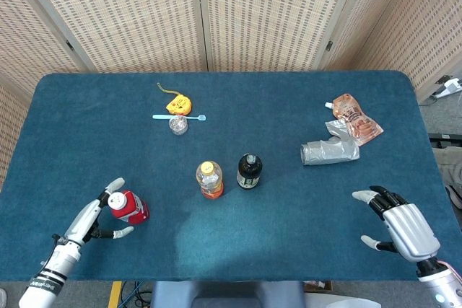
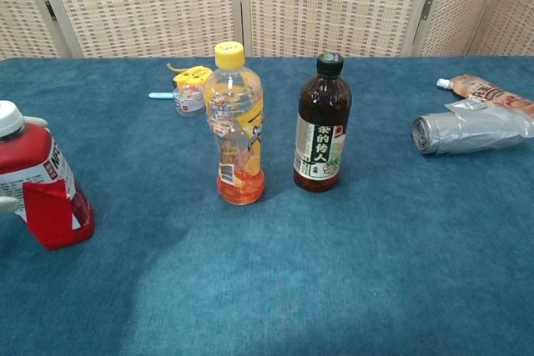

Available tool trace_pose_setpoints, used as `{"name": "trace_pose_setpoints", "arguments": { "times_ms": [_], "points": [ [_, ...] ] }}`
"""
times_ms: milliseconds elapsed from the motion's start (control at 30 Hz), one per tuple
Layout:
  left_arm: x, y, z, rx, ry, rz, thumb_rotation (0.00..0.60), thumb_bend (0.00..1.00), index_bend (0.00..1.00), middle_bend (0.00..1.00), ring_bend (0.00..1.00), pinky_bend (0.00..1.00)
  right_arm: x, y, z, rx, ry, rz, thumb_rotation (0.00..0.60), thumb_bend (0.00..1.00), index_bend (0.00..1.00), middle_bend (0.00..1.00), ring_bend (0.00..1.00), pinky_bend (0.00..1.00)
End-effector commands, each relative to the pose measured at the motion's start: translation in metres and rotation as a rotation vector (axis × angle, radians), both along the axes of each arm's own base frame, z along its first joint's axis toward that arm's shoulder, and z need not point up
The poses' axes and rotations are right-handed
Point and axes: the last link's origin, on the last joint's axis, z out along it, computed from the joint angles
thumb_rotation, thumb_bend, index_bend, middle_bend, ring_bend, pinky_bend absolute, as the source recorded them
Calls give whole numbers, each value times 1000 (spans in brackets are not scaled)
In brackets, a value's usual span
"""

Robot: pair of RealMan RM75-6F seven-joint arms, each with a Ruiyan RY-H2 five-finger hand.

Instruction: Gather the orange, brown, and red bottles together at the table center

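Reaching for the red bottle point(image 1: 128, 207) was the step in hand, judging from the head view. The left hand point(image 1: 97, 217) lay at the lower left of the frame with its fingers spread apart, one fingertip at the white cap and the thumb low beside the bottle's base; it bracketed the bottle but did not yet grip it. The orange bottle point(image 1: 209, 179) and the brown bottle point(image 1: 250, 171) stood upright just beside each other near the middle of the table point(image 1: 289, 106), so only the red one, well apart to the left, was left to bring in. The right hand point(image 1: 398, 226) rested at the lower right, fingers apart and holding nothing.

From the chest view, the red bottle point(image 2: 37, 181) stood at the left edge of the frame, leaning slightly. Two pale fingertips point(image 2: 33, 121) showed beside it, one near the cap and one lower by the label; whether they touched the bottle could not be told. The orange bottle point(image 2: 234, 127) and brown bottle point(image 2: 321, 125) stood at the centre, close but apart. The right hand did not show here.

Next, the left hand would need to close around the red bottle's body, keep it upright, and carry it rightward to stand beside the orange one without knocking it.
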Motion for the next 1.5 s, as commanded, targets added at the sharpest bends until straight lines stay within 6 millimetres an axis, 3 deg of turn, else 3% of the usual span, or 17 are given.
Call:
{"name": "trace_pose_setpoints", "arguments": {
  "times_ms": [33,167,267,467,633,833,1200,1500],
  "points": [
    [-2,2,-5,-11,15,12,600,18,0,0,0,237,0,0,0,0,-2,0,600,0,255,285,164,317],
    [-2,3,-10,-11,17,33,600,18,3,0,19,237,0,0,0,1,-2,0,600,0,254,285,164,317],
    [-2,5,-12,-2,21,45,600,18,68,21,84,247,0,0,0,2,-4,0,600,0,254,285,164,317],
    [0,7,-16,8,32,63,600,18,210,135,194,297,0,0,0,4,-7,-2,600,0,254,285,164,317],
    [0,9,-19,10,51,81,600,19,348,287,314,352,-1,-1,1,3,-11,-3,600,0,254,285,164,317],
    [4,10,-21,16,68,72,600,19,435,365,382,389,-1,-1,1,4,-14,-4,600,0,254,285,164,317],
    [15,15,-23,30,66,43,600,19,453,382,395,394,-1,-1,3,1,-18,-4,600,0,254,285,164,317],
    [37,33,-25,44,58,-2,600,19,453,385,395,394,-1,-1,2,4,-17,-8,600,0,254,285,164,317]
  ]
}}
